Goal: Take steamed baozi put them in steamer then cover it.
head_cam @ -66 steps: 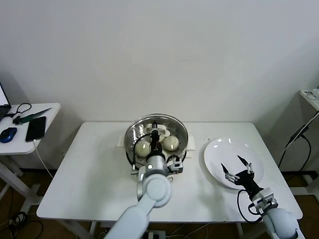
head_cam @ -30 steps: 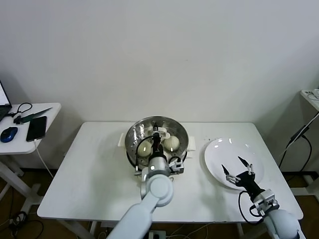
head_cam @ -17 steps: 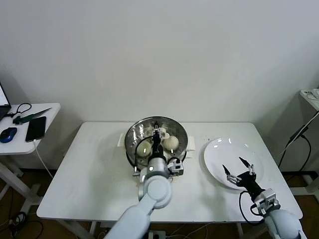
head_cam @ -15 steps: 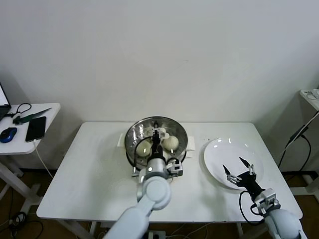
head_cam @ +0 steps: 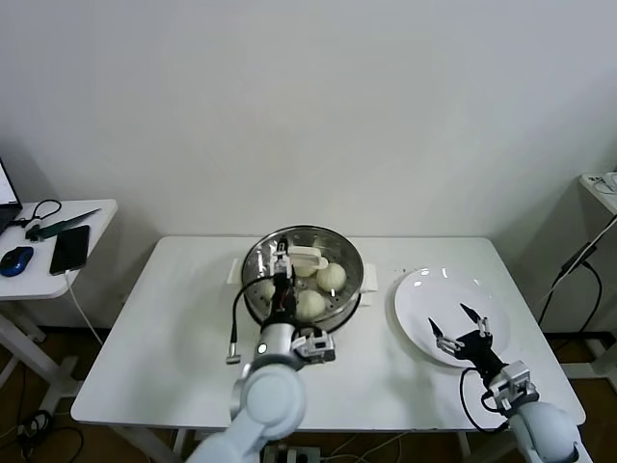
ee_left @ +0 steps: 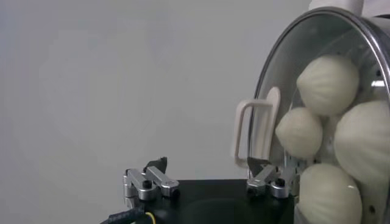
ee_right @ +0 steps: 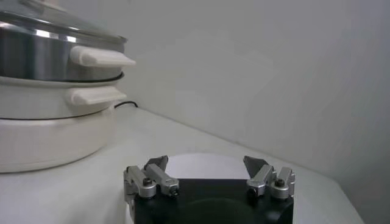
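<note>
The steamer (head_cam: 353, 289) stands at the table's middle back. The cover (head_cam: 339, 253) lies on it, its cream handle (head_cam: 307, 256) free. Several baozi (head_cam: 331, 277) show through the glass. My left gripper (head_cam: 281, 260) is open just left of the handle, holding nothing. In the left wrist view the open gripper (ee_left: 207, 178) has the handle (ee_left: 253, 131) beside one finger, with baozi (ee_left: 327, 82) under the cover (ee_left: 275, 70). My right gripper (head_cam: 461, 328) is open and empty over the white plate; it also shows in the right wrist view (ee_right: 207, 171), with the covered steamer (ee_right: 42, 61) farther off.
An empty white plate (head_cam: 429, 289) lies right of the steamer, also in the right wrist view (ee_right: 201, 159). A black cable loops from my left gripper. A side table at far left bears a phone (head_cam: 67, 249) and a mouse (head_cam: 14, 260).
My left gripper has let go of the cover's handle and moved left off it. The cover stays on the steamer. The right arm has not moved.
</note>
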Action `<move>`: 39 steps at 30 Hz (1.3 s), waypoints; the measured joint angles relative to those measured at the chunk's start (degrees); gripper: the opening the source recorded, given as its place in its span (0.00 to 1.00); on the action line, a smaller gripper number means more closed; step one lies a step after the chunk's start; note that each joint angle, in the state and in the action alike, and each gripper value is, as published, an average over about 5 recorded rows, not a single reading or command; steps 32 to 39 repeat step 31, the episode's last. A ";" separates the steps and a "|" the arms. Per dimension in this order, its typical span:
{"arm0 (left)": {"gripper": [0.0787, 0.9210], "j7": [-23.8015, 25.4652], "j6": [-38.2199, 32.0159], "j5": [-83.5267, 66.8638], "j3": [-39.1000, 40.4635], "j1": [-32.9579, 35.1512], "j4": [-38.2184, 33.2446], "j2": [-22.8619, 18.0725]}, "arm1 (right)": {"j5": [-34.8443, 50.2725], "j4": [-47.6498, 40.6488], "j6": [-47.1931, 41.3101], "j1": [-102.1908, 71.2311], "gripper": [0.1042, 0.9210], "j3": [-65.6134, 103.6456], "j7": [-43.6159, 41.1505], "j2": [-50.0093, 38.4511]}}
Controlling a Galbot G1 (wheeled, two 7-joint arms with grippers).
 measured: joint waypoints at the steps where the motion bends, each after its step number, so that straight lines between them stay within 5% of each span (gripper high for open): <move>1: 0.88 -0.31 0.01 -0.64 -0.46 0.57 -0.89 0.58 | 0.03 0.03 -0.01 -0.02 0.88 0.03 0.00 0.00; 12: 0.88 -10.94 0.04 -21.48 -13.71 7.63 -7.39 6.34 | 0.39 0.38 0.65 -0.50 0.88 0.68 -0.03 0.32; 21: 0.88 -17.96 -6.10 -50.45 -30.28 16.67 -6.74 5.13 | 1.10 1.14 1.76 -1.18 0.88 1.09 0.59 1.50; 29: 0.88 -19.89 -23.52 -70.47 -40.93 23.85 -3.19 1.52 | 2.32 1.81 2.52 -2.23 0.88 1.63 0.87 2.78; 39: 0.88 -19.93 -25.36 -72.11 -41.89 24.59 -2.77 1.09 | 2.48 1.87 2.60 -2.33 0.88 1.74 0.89 2.93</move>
